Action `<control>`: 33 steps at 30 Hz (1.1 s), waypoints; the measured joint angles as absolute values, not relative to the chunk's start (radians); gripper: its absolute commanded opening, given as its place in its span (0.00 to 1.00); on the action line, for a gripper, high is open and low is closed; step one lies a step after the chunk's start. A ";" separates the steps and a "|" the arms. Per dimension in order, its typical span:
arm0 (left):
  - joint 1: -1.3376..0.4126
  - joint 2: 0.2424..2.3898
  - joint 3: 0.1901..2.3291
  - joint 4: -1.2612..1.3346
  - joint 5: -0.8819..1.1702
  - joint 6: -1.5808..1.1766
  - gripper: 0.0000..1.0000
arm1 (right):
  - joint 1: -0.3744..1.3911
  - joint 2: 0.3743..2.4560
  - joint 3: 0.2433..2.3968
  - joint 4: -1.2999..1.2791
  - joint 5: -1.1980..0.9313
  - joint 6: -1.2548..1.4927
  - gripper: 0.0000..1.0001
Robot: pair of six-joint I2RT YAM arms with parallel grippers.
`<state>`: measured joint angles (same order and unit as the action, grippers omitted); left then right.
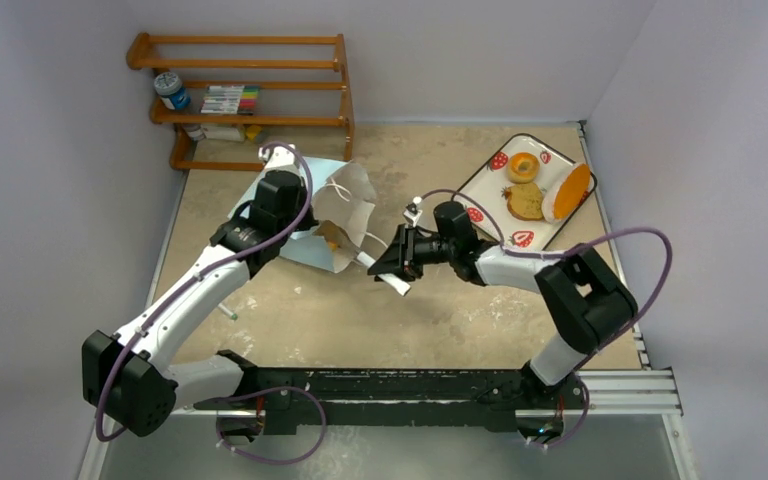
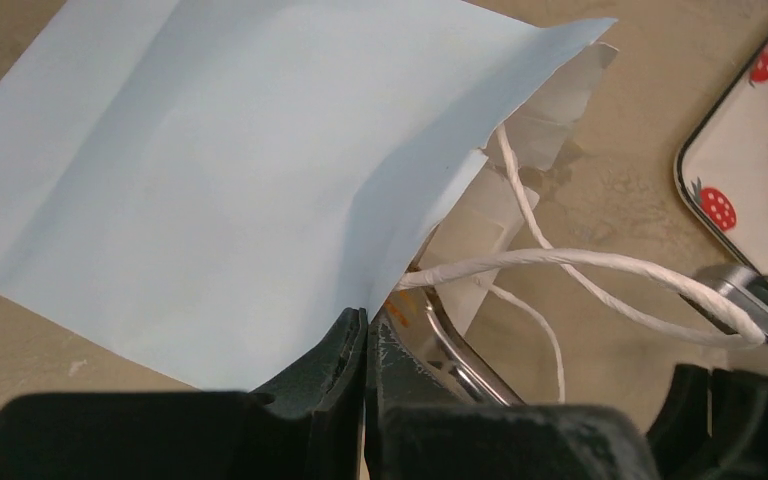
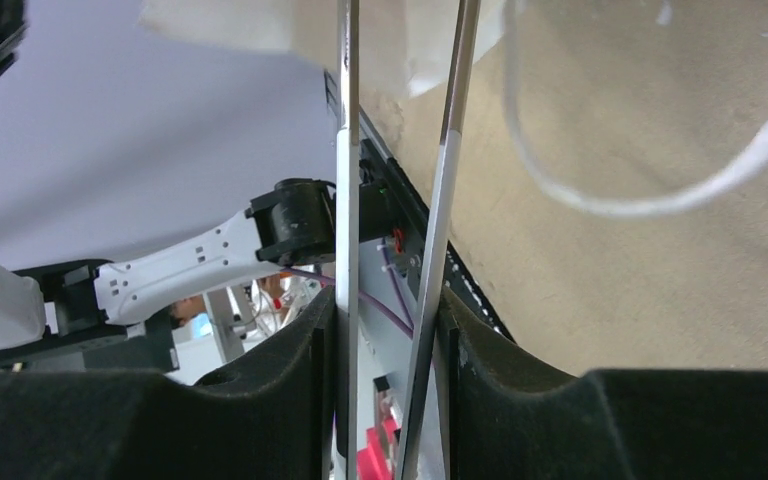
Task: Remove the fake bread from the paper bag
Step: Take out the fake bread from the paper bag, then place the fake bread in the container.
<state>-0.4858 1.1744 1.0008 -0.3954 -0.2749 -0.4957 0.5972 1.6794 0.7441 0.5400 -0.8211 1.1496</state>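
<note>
On the strawberry tray (image 1: 486,190) lie three fake bread pieces (image 1: 525,202), while one orange piece (image 1: 332,241) seemingly sits in the paper bag (image 1: 352,198), its edge pinched by the left tool (image 2: 365,322), the right tool (image 3: 390,312) clenching tongs (image 3: 345,200).

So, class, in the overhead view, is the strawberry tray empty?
No, the tray holds a bagel ring, a brown slice and an orange baguette piece.

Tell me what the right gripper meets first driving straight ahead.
The right gripper, shut on tongs, points at the open mouth of the paper bag. The tong tips are already inside it and would probably reach the orange bread first; depth unclear.
</note>
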 measured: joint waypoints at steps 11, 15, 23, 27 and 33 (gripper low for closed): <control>-0.485 1.285 1.042 -0.381 -0.467 -0.594 0.00 | 0.580 1.400 0.774 0.271 -0.615 1.026 0.00; -0.485 1.325 1.073 -0.379 -0.525 -0.637 0.00 | 0.567 1.327 0.778 0.175 -0.529 0.996 0.00; -0.481 1.403 1.126 -0.369 -0.574 -0.693 0.00 | 0.505 1.196 0.833 -0.025 -0.320 0.940 0.00; -0.473 1.411 1.128 -0.359 -0.570 -0.697 0.00 | 0.414 1.147 0.858 -0.081 -0.199 0.918 0.00; -0.466 1.411 1.128 -0.357 -0.548 -0.696 0.00 | 0.267 1.136 0.882 -0.126 -0.045 0.894 0.00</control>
